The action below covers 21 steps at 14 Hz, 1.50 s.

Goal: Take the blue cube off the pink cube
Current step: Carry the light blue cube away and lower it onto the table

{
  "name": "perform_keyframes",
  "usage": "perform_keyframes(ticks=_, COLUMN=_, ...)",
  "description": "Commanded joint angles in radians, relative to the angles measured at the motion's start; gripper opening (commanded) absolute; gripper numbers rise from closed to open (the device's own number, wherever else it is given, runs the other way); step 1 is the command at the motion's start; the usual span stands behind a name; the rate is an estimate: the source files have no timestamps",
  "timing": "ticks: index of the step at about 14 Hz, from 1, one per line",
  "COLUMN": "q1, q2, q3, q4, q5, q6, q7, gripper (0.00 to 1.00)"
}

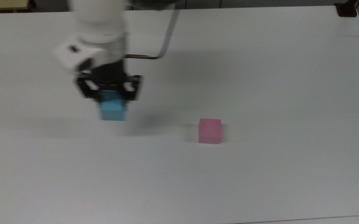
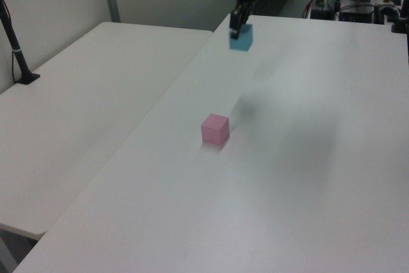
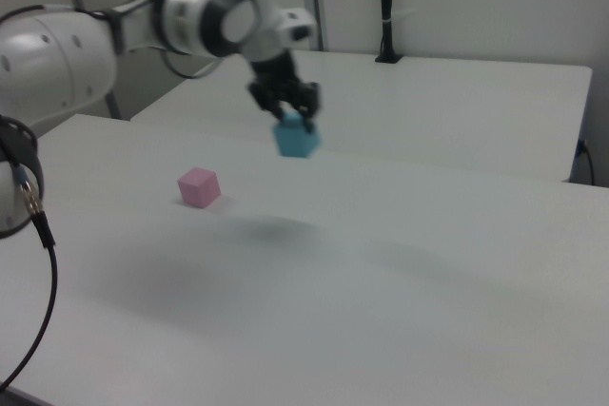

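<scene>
The blue cube [image 1: 113,108] hangs in the air, well above the white table [image 1: 260,77], with my gripper [image 1: 110,96] shut on it. It lies far to the top view's left of the pink cube [image 1: 210,131], which sits alone on the table. In the left view the blue cube [image 2: 241,37] is high and beyond the pink cube [image 2: 215,128], held by my gripper [image 2: 237,29]. In the right view my gripper [image 3: 290,117] holds the blue cube [image 3: 297,140] up to the right view's right of the pink cube [image 3: 198,186].
A second white table [image 2: 83,94] adjoins at the left view's left, with a black post [image 2: 16,49] clamped on it. A black cable [image 1: 167,34] trails from the arm. A dark clamp [image 1: 346,8] sits at the table's far corner in the top view.
</scene>
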Motion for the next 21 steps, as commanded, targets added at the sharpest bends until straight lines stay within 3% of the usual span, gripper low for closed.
perform_keyframes(ticks=1, q1=-0.137, q2=0.002, q3=-0.016, q4=-0.030, q5=0.042, q6=0.009, q7=-0.180, gripper=0.02)
perform_keyframes(ticks=6, q1=-0.260, q2=0.104, q3=-0.034, q4=-0.056, q5=0.085, q6=0.228, q7=-0.245, gripper=0.03)
perform_keyframes(ticks=9, q1=-0.267, q2=0.184, q3=-0.033, q4=-0.061, q5=0.082, q6=0.392, q7=-0.229, gripper=0.06)
perform_keyframes(ticks=12, q1=-0.262, q2=0.243, q3=-0.031, q4=-0.062, q5=0.079, q6=0.416, q7=-0.219, gripper=0.11)
perform_keyframes(ticks=16, q1=-0.264, q2=0.295, q3=-0.031, q4=-0.061, q5=0.076, q6=0.492, q7=-0.204, gripper=0.36)
perform_keyframes(ticks=17, q1=-0.262, q2=0.297, q3=-0.033, q4=-0.062, q5=0.075, q6=0.514, q7=-0.192, gripper=0.90)
perform_keyframes(ticks=18, q1=-0.259, q2=0.292, q3=-0.034, q4=-0.062, q5=0.070, q6=0.516, q7=-0.183, gripper=1.00)
perform_keyframes(ticks=20, q1=-0.261, q2=0.231, q3=-0.034, q4=-0.069, q5=0.076, q6=0.508, q7=-0.167, gripper=1.00)
perform_keyframes(ticks=21, q1=-0.254, q2=0.138, q3=-0.034, q4=-0.135, q5=0.078, q6=0.488, q7=-0.147, gripper=1.00)
